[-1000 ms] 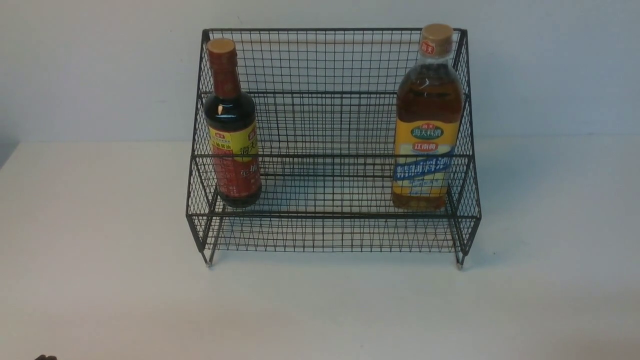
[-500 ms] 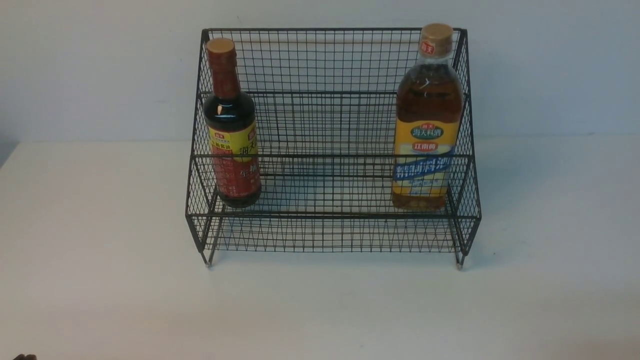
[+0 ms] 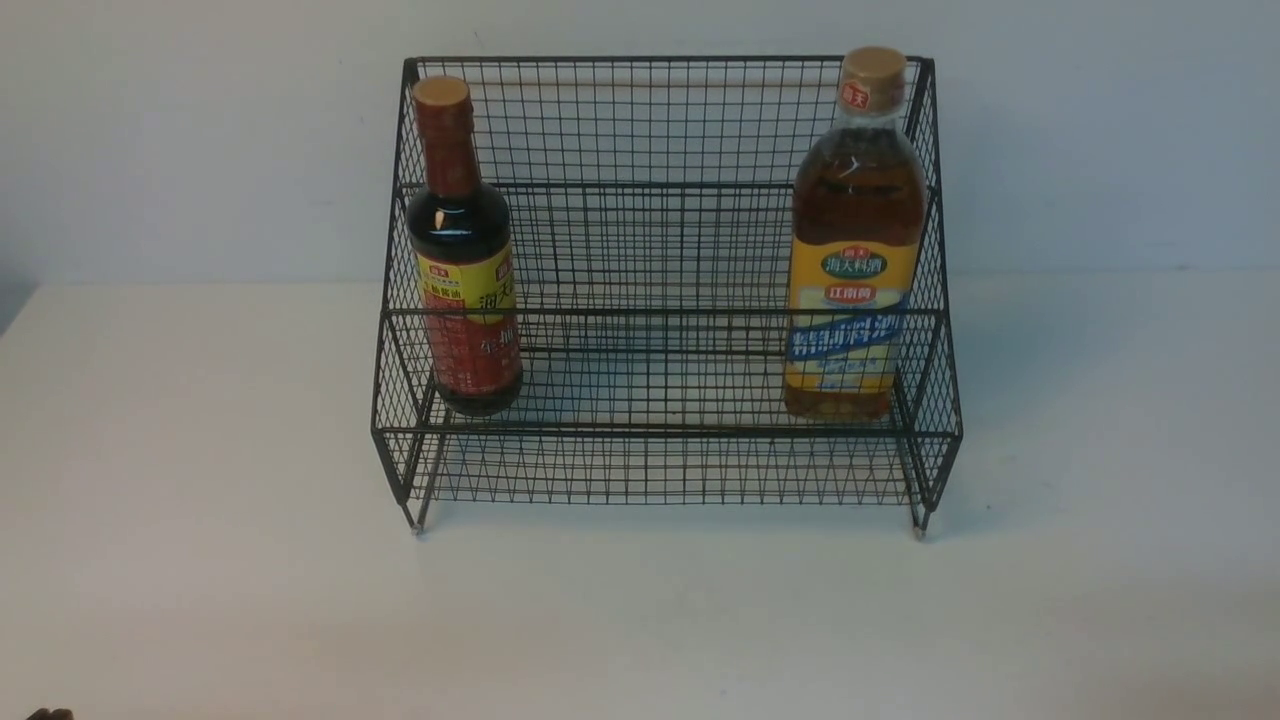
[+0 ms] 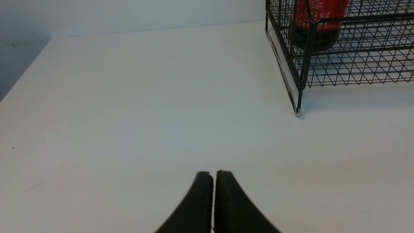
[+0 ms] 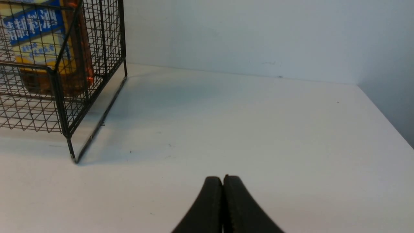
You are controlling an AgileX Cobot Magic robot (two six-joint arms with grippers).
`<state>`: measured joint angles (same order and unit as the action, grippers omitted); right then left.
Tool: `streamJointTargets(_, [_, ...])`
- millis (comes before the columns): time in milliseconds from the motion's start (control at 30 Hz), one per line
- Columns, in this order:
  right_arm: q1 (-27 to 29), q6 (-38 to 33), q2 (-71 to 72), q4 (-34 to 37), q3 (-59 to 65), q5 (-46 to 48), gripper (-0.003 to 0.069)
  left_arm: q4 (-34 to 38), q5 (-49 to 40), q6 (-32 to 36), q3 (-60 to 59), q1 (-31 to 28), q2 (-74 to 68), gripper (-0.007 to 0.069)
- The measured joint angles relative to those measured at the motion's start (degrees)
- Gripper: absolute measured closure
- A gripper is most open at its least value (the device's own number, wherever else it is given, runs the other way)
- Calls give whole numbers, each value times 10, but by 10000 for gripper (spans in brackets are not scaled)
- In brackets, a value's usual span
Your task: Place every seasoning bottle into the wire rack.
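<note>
Both of the 2 bottles, the soy-sauce bottle (image 3: 463,250) left of centre and the amber-liquid bottle (image 3: 855,240) right of centre, stand upright in the wire rack (image 3: 660,440), so nothing seems left, with left gripper (image 4: 213,173) and right gripper (image 5: 223,178) pressed together, empty.

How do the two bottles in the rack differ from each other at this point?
The dark round soy-sauce bottle with red-and-yellow label is slimmer, with a long red-brown neck; the amber-liquid bottle with yellow-and-blue label is wider with a short neck and tan cap. The dark bottle stands at the left end of the black wire-mesh rack, the amber one at the right end. Both stand upright on the lower tier, with neither gripper on them.
</note>
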<state>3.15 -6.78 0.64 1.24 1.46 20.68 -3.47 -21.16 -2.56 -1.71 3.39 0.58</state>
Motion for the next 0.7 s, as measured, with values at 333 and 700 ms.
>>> streamJointTargets(333, [0,0,0,0,0,0,673,0,0,0,0,0,0,629])
streamJointTargets(700, [0,1,0,0,0,0,673,0,0,5,0,0,0,629])
